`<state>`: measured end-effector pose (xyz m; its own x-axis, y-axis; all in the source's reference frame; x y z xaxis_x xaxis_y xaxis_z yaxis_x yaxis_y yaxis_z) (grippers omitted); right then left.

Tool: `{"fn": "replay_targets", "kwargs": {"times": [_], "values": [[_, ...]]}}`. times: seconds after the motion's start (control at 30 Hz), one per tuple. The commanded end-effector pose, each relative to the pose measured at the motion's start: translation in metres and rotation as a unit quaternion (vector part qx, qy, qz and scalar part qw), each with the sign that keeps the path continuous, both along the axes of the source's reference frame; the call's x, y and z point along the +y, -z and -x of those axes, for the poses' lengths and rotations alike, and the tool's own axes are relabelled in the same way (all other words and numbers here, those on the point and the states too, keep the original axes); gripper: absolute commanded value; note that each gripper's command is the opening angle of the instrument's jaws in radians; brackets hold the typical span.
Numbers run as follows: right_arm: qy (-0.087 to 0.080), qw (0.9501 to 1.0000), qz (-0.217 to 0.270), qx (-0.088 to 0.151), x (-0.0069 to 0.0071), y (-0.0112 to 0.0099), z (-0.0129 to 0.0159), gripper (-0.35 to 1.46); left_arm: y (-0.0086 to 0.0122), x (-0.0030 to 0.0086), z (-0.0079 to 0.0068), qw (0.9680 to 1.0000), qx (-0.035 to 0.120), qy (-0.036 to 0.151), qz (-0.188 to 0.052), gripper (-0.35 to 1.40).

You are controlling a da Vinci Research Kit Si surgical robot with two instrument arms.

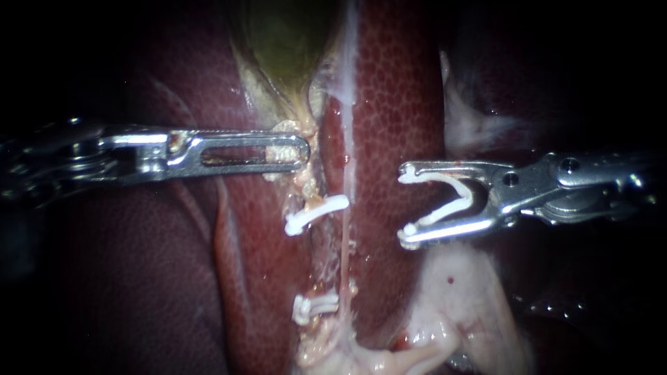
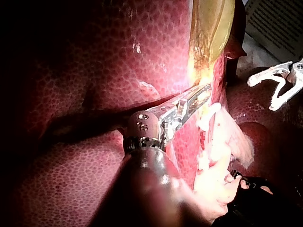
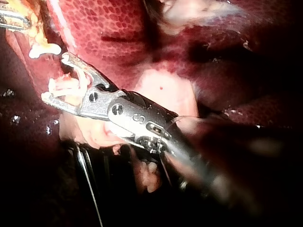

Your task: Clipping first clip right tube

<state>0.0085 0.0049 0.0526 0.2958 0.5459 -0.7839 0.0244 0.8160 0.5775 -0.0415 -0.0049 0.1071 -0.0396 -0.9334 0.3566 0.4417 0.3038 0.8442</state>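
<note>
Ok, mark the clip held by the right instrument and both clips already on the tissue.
loaded clip (image 1: 467,200), endoscope view, on its bend between the jaws.
upper clip (image 1: 316,212), endoscope view, on the middle of its length.
lower clip (image 1: 316,304), endoscope view, on its middle.

**Surgical training bench.** Bare liver (image 1: 396,104) and gallbladder (image 1: 285,42) lie lit against darkness. My left instrument (image 1: 302,149) and my right instrument (image 1: 405,205), the latter carrying a white clip (image 1: 451,201), reach in. A printed sheet (image 2: 277,23) lies beyond the tissue.
</note>
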Motion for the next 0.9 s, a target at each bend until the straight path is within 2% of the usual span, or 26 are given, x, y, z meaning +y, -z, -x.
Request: {"fn": "replay_targets", "kwargs": {"times": [0.03,0.2,0.3,0.53,0.67,0.77,0.9], "values": [[0.000,1.0000,0.000,0.000,-0.0001,0.0000,0.0000,0.60,0.0000,0.0000,0.0000,1.0000,0.000,0.000,0.000,-0.35],[0.001,1.0000,-0.001,0.001,-0.0001,-0.0001,0.0000,0.60,0.0002,0.0000,-0.0005,1.0000,-0.001,-0.002,-0.001,-0.35],[0.001,1.0000,0.000,0.001,-0.0001,-0.0001,0.0000,0.60,0.0008,0.0004,-0.0015,1.0000,-0.003,-0.004,-0.003,-0.35],[0.001,1.0000,0.000,0.001,-0.0001,-0.0003,0.0000,0.60,0.0030,0.0021,-0.0052,0.9999,0.006,0.008,-0.007,-0.35],[0.001,1.0000,0.000,0.001,-0.0001,-0.0003,0.0000,0.60,0.0042,0.0029,-0.0072,0.9998,0.005,0.020,-0.010,-0.35],[0.001,1.0000,0.000,0.001,-0.0001,-0.0003,0.0000,0.60,0.0049,0.0033,-0.0079,0.9997,0.004,0.024,-0.007,-0.35],[0.002,1.0000,0.000,0.002,-0.0002,-0.0004,0.0000,0.60,0.0055,0.0034,-0.0082,0.9996,0.002,0.027,-0.004,-0.35]]}}
